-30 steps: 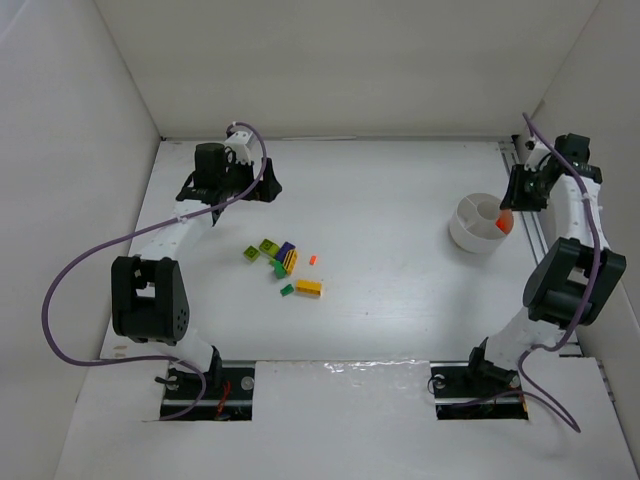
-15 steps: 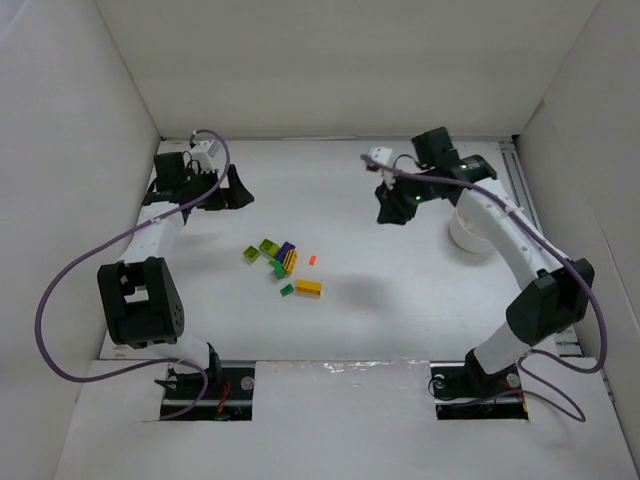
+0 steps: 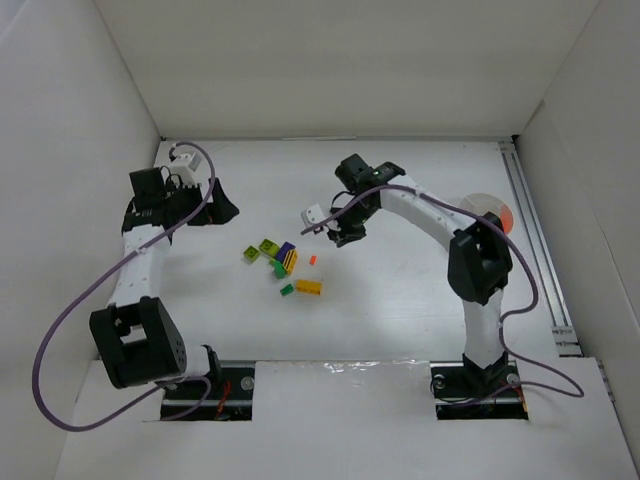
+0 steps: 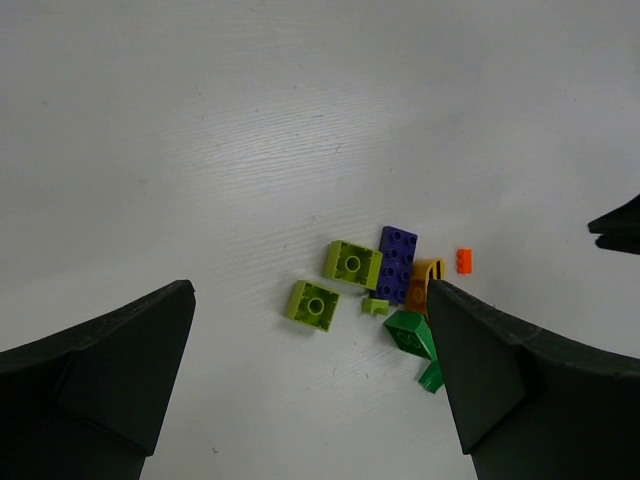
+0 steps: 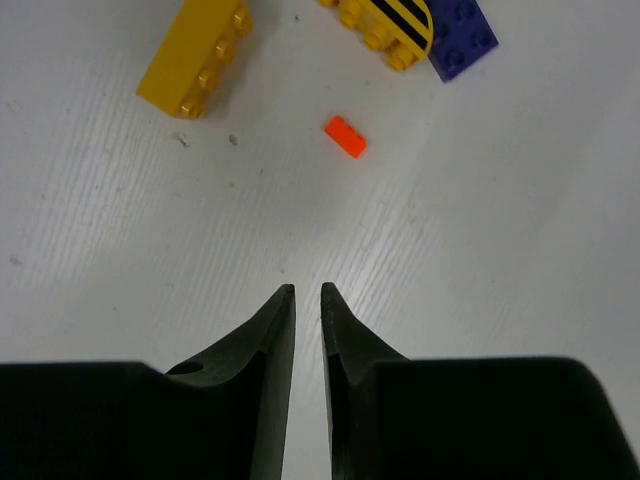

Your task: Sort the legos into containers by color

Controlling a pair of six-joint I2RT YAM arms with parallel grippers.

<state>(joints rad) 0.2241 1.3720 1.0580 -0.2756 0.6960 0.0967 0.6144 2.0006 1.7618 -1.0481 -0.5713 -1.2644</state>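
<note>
The right tool (image 5: 307, 292) hangs low over the white counter (image 3: 400, 300) with its black fingers drawn narrow, only a slit between them and nothing held. The tiny orange-red plastic brick (image 5: 344, 136) lies just ahead of the tips, a little to one side. Unless the fingers widen first, a descent would probably press or flick it away, perhaps into the yellow oblong brick (image 5: 195, 60) nearby. The round white divided bowl (image 3: 482, 203) sits well apart, partly hidden behind the right arm, so a weak pinch on so small a piece could lose it in transit. The left tool (image 4: 308, 290), wide open and empty, faces the same cluster, so the arms could clash there.
</note>
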